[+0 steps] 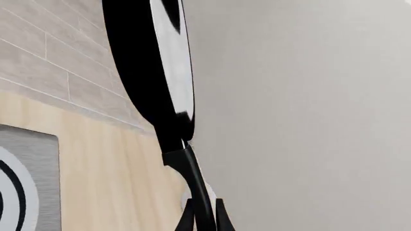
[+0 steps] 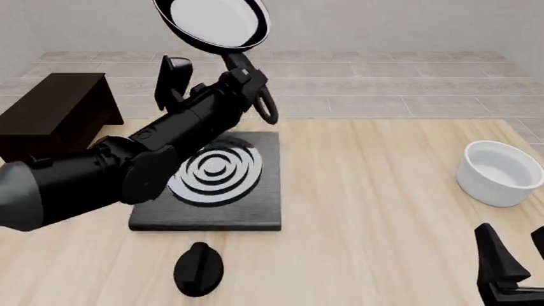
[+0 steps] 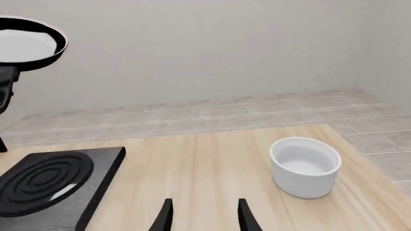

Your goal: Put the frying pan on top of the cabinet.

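No readable txt, labels, nos. or signs anywhere, incl. on any obj.

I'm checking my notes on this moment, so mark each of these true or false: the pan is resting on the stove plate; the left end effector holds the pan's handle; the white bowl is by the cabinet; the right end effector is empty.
1. The glossy black frying pan rests on the flat black stove plate. False: it is held in the air above it.
2. The left end effector grips the pan's handle. True.
3. The white round bowl stands beside the dark brown wooden cabinet. False: they are on opposite sides.
4. The right end effector holds nothing. True: it is open.
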Action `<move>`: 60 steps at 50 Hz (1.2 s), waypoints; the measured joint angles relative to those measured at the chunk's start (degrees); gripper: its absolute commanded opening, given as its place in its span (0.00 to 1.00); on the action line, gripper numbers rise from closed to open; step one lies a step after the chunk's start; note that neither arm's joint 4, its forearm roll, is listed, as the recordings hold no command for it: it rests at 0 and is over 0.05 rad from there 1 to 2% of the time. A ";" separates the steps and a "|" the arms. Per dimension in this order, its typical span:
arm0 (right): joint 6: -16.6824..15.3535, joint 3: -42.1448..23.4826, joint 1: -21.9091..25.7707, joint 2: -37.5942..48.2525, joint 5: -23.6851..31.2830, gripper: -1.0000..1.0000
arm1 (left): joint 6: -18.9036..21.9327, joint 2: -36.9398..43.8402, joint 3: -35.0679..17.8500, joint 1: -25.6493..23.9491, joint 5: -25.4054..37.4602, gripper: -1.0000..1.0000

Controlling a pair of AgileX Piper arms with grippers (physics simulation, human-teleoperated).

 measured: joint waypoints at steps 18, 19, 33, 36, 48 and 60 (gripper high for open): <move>-0.42 -0.01 0.11 0.01 0.11 1.00 | -2.58 1.46 -2.64 9.25 0.46 0.00; -0.43 -0.01 0.11 0.02 0.11 1.00 | -2.70 1.72 -2.79 9.80 0.38 0.00; -0.55 0.02 0.15 0.31 -0.15 1.00 | -3.65 4.88 -5.10 16.93 -0.24 0.00; -0.57 0.04 0.16 0.34 -0.18 1.00 | -3.56 5.18 -5.50 18.33 -0.23 0.00; -0.77 0.06 0.23 0.49 -0.30 1.00 | -5.31 6.83 -6.52 22.96 -0.57 0.00; -1.02 0.08 0.35 0.57 -0.24 1.00 | -7.76 8.34 -6.16 27.31 -1.80 0.00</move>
